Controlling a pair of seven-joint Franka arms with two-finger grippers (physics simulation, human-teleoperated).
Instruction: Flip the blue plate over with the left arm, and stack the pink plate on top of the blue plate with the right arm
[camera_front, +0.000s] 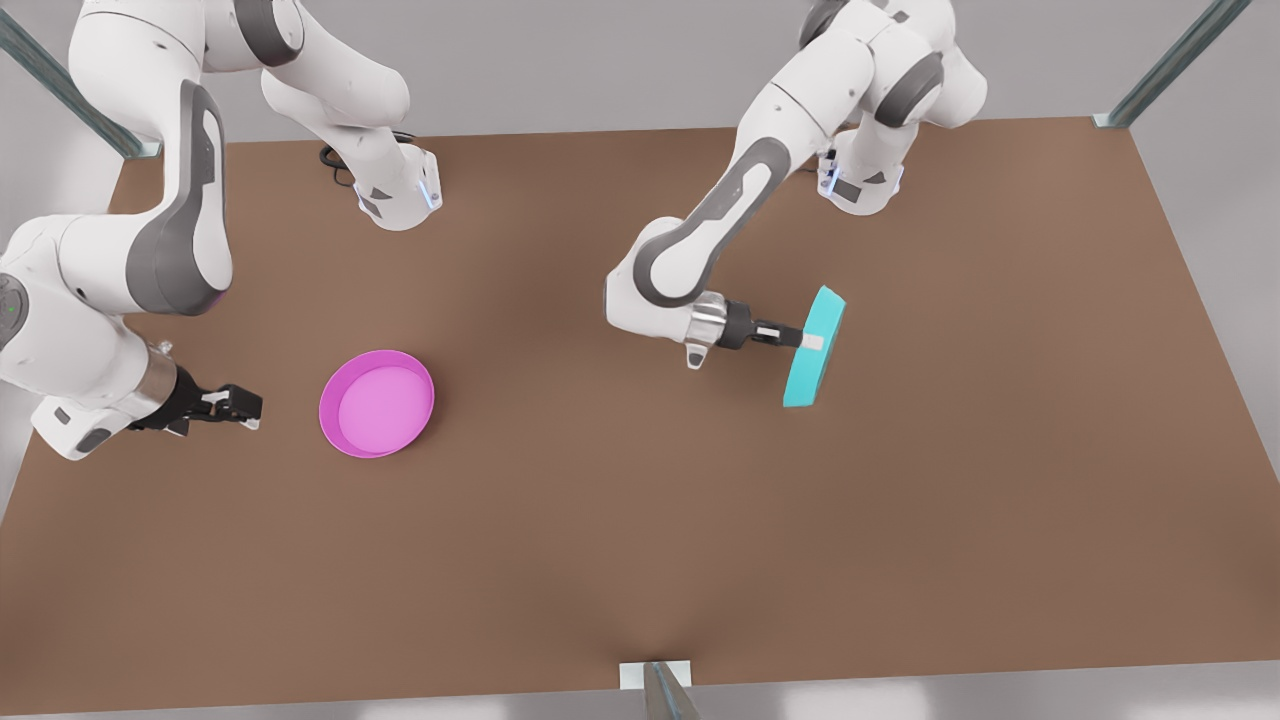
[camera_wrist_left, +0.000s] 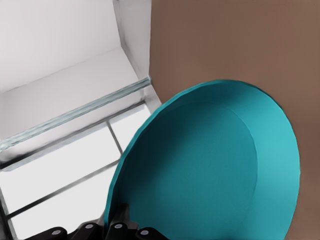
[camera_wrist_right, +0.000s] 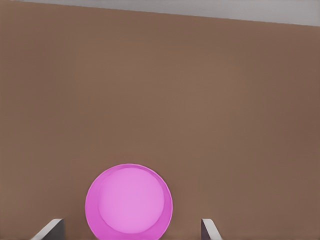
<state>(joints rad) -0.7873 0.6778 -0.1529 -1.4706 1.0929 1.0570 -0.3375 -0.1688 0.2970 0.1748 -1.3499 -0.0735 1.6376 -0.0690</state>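
In the front view, the blue plate (camera_front: 812, 350) was seen held on edge above the brown counter (camera_front: 620, 540), toward the front view's right, tilted almost upright so that only its rim and thin profile were presented. It was pinched at its rim by the left claw (camera_front: 808, 341), whose two fingers were pressed against either face of the dish, at the end of the left arm (camera_front: 700, 250) reaching in from the far side. The pink plate (camera_front: 377, 403) was seen lying flat on the counter, open side up, toward the front view's left and well apart from the blue plate. The right claw (camera_front: 250, 408) was held well above the counter, to the left of the pink plate but not touching it; its fingers looked spread. The right arm (camera_front: 120, 270) was bent in from the front view's left edge.

In the left wrist view, the blue plate (camera_wrist_left: 210, 170) was shown close up, its flat round face turned toward the camera, with the black base of the left claw (camera_wrist_left: 117, 225) clamped at its rim.

In the right wrist view, the pink plate (camera_wrist_right: 129, 202) was shown resting on the counter (camera_wrist_right: 200, 100) ahead, framed between the two spread fingertips (camera_wrist_right: 50, 230) of the right claw, with nothing gripped between them.
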